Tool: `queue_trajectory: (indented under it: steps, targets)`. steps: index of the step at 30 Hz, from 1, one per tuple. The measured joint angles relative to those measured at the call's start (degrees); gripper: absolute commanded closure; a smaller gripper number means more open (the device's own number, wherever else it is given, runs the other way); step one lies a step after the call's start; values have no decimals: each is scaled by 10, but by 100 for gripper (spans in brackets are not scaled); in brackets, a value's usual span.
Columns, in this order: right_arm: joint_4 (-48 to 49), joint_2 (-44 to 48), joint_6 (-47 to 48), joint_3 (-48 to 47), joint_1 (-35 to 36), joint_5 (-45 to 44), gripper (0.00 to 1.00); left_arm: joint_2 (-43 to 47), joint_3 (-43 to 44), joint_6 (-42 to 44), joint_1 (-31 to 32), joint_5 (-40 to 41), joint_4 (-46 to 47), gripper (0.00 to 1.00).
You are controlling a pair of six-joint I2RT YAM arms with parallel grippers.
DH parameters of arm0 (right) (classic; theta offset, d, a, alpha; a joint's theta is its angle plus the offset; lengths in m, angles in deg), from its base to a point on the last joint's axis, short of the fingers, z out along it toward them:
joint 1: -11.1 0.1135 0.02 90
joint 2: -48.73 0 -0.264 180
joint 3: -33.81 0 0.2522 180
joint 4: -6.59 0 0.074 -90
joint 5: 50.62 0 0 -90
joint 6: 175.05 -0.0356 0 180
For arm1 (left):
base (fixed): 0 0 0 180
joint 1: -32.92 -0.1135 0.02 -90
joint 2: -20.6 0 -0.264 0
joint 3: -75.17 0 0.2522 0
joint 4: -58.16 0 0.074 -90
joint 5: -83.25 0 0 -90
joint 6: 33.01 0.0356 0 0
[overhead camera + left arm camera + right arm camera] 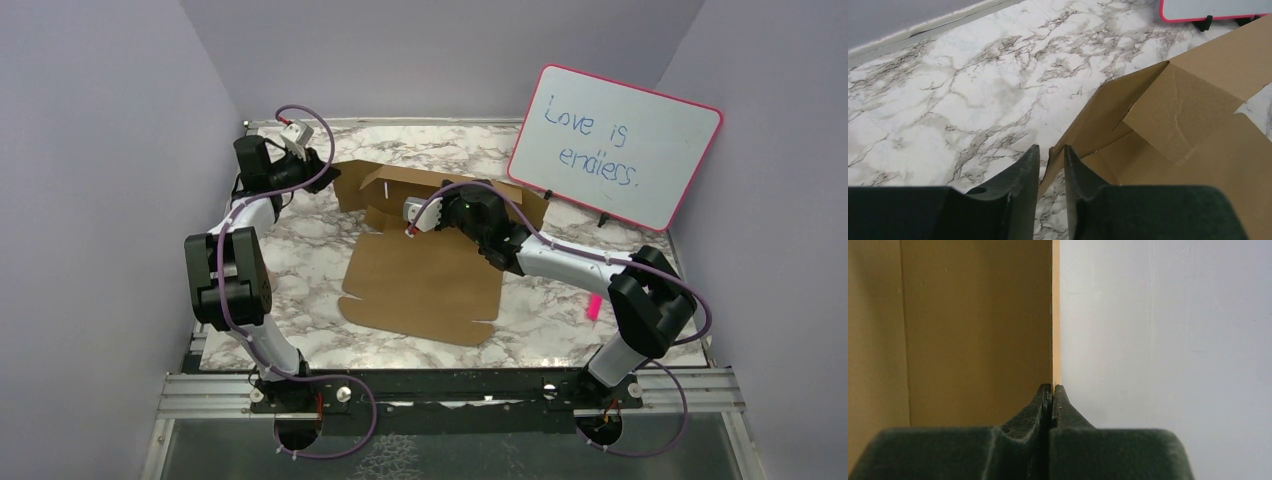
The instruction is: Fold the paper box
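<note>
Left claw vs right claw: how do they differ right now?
Opening: the left claw shows a gap between its fingers, a flap corner of the paper box in it; the right claw is pressed shut.
Place: the left claw is at the box's far left corner; the right claw is at an upright panel's edge, apparently pinching it.
Shared: both dark, both at the same box.
</note>
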Motion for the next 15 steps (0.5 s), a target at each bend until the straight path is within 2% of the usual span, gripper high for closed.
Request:
queue_trajectory:
  steps: [4,10,15]
  targets:
    - [-1,0,0,0,0,0,99,-4,3,17,0,-12,-12,93]
    - [0,0,0,0,0,0,99,23,-5,55,13,-7,-52,94]
    - [0,0,0,0,0,-1,99,71,-26,68,34,32,-87,94]
